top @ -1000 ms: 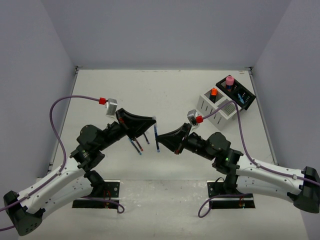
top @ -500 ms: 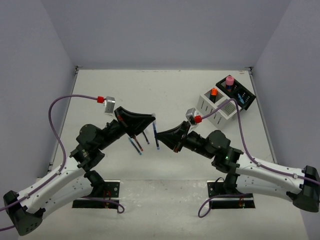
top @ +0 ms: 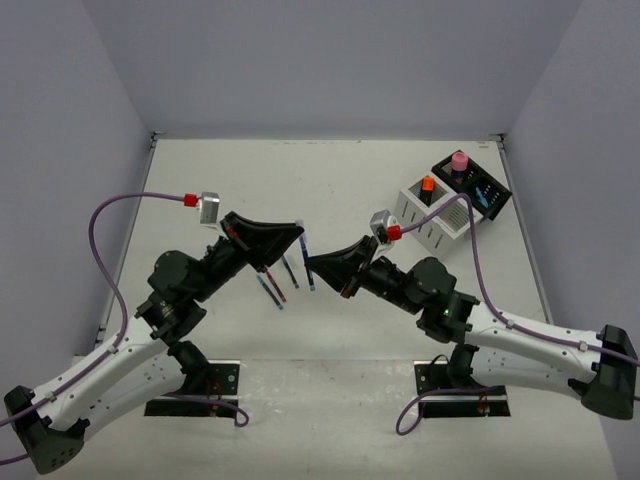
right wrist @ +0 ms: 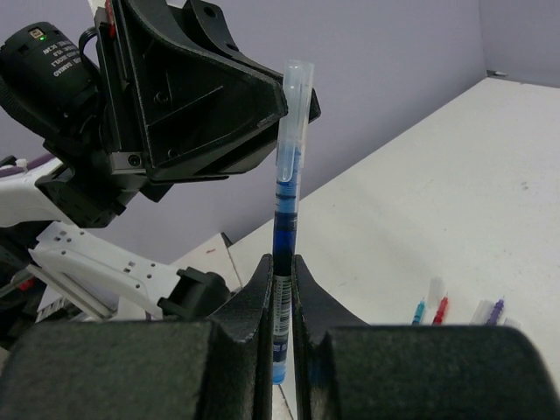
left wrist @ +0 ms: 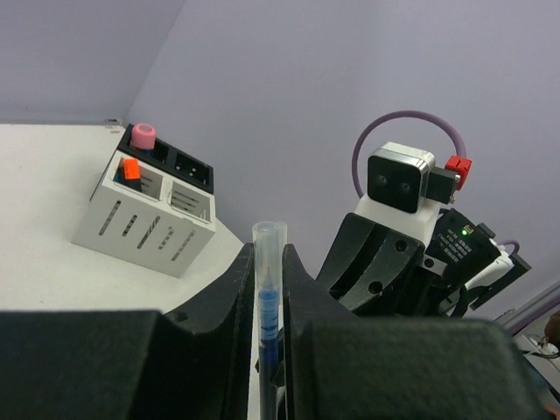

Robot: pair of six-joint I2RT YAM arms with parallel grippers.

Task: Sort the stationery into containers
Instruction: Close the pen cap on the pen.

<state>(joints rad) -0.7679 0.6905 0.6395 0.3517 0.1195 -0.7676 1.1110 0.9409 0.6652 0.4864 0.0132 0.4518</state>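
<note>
Blue pen (right wrist: 284,201) hanging above bench (top: 350,190), both claws pinching it: left claw (left wrist: 265,258) closed near cap, right claw (right wrist: 280,271) clamping lower barrel, seemingly handing over. Orange highlighter (top: 427,185) sitting in white organiser (top: 420,215), pink cylinder (top: 459,160) in black organiser (top: 485,190). Loose pens (top: 291,272) lying unsorted. Bench showing matt white, walls (top: 330,70) plain lilac

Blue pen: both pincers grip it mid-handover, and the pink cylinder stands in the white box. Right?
Wrong on the box: the top view shows the pink cylinder in the black box, not the white box. The left pincer and right pincer do both grip the blue pen.
</note>
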